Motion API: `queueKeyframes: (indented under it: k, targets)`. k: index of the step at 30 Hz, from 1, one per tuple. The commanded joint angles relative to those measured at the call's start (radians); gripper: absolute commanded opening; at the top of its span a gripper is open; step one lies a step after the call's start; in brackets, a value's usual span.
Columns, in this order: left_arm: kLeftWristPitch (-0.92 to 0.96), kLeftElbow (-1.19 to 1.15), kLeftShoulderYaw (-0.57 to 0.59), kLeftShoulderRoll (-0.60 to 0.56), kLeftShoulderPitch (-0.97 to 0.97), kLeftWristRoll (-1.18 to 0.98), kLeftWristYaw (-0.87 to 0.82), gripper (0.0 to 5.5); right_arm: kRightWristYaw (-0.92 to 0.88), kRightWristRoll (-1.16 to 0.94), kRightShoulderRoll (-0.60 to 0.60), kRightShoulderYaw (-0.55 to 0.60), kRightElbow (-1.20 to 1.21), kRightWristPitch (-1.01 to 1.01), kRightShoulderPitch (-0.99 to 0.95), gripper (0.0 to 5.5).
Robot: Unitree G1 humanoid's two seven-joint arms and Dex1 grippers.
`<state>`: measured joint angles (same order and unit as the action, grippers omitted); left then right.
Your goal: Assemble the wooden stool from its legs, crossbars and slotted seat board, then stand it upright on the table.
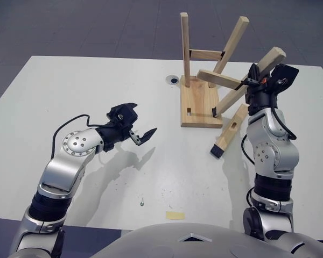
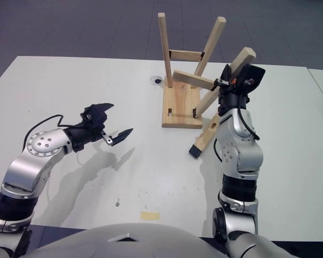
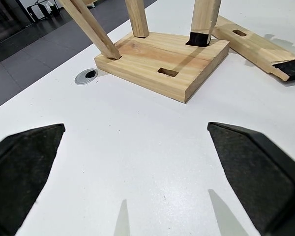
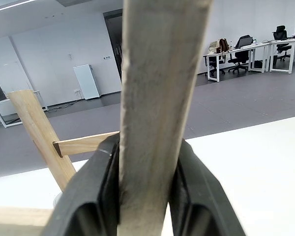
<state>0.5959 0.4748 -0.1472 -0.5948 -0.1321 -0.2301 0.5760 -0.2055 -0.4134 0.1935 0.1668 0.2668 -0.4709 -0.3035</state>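
One leg [image 1: 272,56] in right tool [image 1: 252,86], board [image 1: 199,103] flat

Location type: open-plan office.

Indicators:
- The work surface is a white table [image 1: 70,91] with a round cable grommet [image 1: 173,80] set into its top.
- Grey carpet tiles [image 1: 70,27] cover the floor around the table.
- In the right wrist view, white desks [image 4: 236,50] with black swivel office chairs [image 4: 244,43] stand in the room behind.
- A white cabinet [image 4: 86,81] stands against a plain white wall [image 4: 49,54].
- A linear light strip [image 4: 10,5] runs along the ceiling.
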Motion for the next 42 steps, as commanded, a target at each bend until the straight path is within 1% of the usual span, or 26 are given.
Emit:
queueKeyframes:
  k: [1,13,23,30,33,36,39,42]
  targets:
    - [-0.003,-0.004,-0.004,0.006,-0.009,0.006,0.007,5.40,0.025,0.049,0.019,-0.011,-0.062,-0.060,0.024,1.08]
    - [-0.004,-0.015,-0.003,0.009,-0.023,0.010,0.016,5.40,0.091,0.037,-0.018,0.024,-0.048,0.003,-0.023,1.03]
    - [0.000,-0.007,-0.011,0.017,-0.021,0.014,0.011,5.40,0.144,0.016,-0.060,0.055,-0.102,0.078,-0.030,1.02]
    - [-0.006,-0.018,-0.018,0.016,-0.027,0.028,0.014,5.40,0.163,0.058,-0.061,0.034,-0.156,0.088,-0.022,1.01]
    - [-0.008,-0.021,-0.017,0.017,-0.027,0.031,0.012,5.40,0.147,0.092,-0.066,-0.004,-0.143,0.052,0.043,1.01]
    - [-0.012,-0.017,-0.020,0.019,-0.022,0.042,0.006,5.40,0.157,0.151,-0.074,-0.064,-0.135,0.074,0.211,1.01]
    - [-0.010,-0.015,-0.018,0.021,-0.017,0.046,0.005,5.40,0.179,0.152,-0.093,-0.066,-0.145,0.120,0.361,1.01]
    - [-0.008,-0.006,-0.018,0.012,-0.003,0.048,0.009,5.40,0.170,0.126,-0.105,-0.073,-0.140,0.076,0.364,1.01]
